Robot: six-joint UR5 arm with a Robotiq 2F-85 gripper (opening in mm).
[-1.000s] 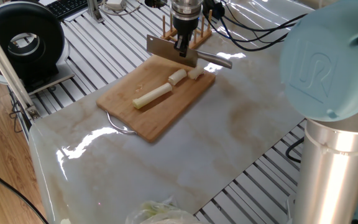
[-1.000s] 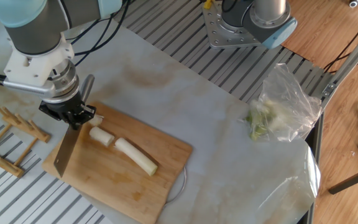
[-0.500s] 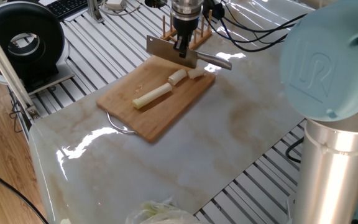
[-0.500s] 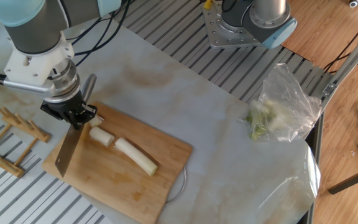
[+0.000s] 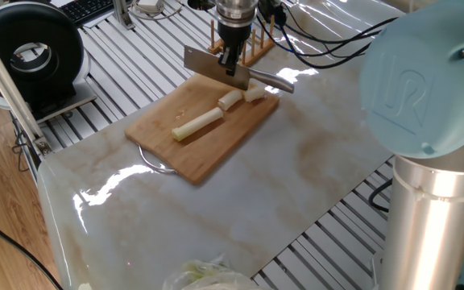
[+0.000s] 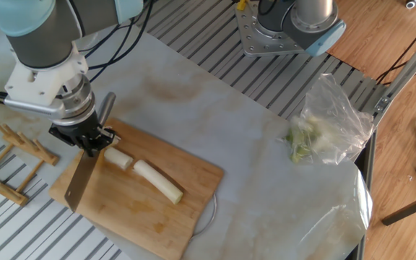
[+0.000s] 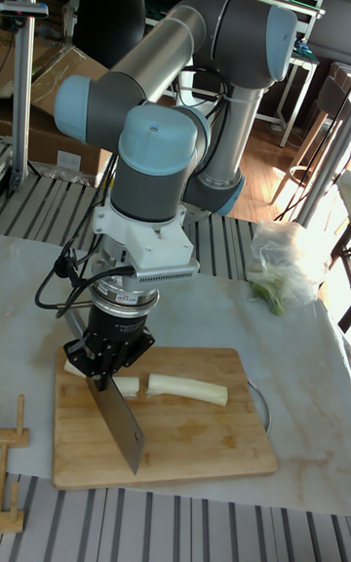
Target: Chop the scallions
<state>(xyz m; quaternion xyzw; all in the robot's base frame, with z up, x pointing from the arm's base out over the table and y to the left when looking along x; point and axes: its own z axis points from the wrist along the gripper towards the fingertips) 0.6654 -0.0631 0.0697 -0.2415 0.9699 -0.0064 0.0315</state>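
Now lifted | gripper (image 6: 87, 139) clamped on steel cleaver (image 6: 80, 184), raised above wooden cutting board (image 6: 143, 202) | cream scallions (image 6: 157, 180): another cut likely next

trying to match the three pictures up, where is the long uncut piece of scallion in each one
One fixed view: long pale cream scallion stalk, middle of the rectangular wooden cutting board.
The other fixed view, board's right half.
Tall fixed view, right of the steel cleaver.
Shared landmark: the board.
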